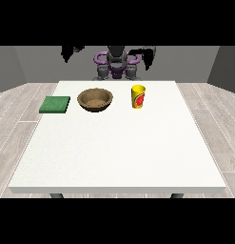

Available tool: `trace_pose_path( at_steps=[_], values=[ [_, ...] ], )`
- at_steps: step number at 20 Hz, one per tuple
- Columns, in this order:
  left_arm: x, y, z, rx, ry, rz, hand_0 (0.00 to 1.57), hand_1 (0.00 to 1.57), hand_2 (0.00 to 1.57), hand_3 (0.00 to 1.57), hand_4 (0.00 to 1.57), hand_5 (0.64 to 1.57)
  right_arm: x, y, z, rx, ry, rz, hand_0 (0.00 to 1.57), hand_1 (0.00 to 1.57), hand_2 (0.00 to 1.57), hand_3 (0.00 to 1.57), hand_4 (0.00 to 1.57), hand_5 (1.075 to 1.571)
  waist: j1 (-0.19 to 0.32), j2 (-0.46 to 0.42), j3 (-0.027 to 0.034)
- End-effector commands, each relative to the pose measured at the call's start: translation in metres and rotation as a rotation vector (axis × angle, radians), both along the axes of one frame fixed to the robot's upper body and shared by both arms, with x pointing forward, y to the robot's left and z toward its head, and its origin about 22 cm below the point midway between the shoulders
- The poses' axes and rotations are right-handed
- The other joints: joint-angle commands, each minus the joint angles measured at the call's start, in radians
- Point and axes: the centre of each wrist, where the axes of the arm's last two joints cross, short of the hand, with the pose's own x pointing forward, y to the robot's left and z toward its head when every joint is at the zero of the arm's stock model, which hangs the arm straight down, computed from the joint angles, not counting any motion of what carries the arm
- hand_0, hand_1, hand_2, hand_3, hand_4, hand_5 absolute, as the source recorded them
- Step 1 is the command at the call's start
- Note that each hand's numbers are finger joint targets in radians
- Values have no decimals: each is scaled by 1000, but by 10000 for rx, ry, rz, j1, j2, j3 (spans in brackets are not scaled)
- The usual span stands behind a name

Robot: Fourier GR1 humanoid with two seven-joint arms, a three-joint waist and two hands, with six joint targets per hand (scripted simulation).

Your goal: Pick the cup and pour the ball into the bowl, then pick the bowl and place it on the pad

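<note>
A yellow cup (138, 96) with a red mark stands upright on the white table (119, 147), right of centre near the far edge. The ball is hidden from this view. A brown wooden bowl (95, 100) sits to the cup's left. Further left, a green pad (55, 104) lies flat by the table's left edge. The hand at the view's right (149, 57) hangs raised above and behind the cup, well clear of it. The hand at the view's left (68, 51) is raised high beyond the far edge, holding nothing.
The robot's torso (117, 64) stands behind the table's far edge. A wide bare stretch of tabletop lies between the objects and the near edge. Wood floor surrounds the table.
</note>
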Motion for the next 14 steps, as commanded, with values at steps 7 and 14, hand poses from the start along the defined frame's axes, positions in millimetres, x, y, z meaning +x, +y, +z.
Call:
trace_pose_path(
  at_steps=[7,14],
  values=[
    [29,44,-58,360,-229,188,0,0,0,0,246,1475,9,-29,-11,162,-1196,365,0,0,0,0,676,1555,-417,1198,-1],
    [41,43,-95,583,579,-15,0,0,0,0,108,1436,20,-70,-30,-44,-417,-165,0,0,0,0,665,1559,-175,729,0]
  ],
)
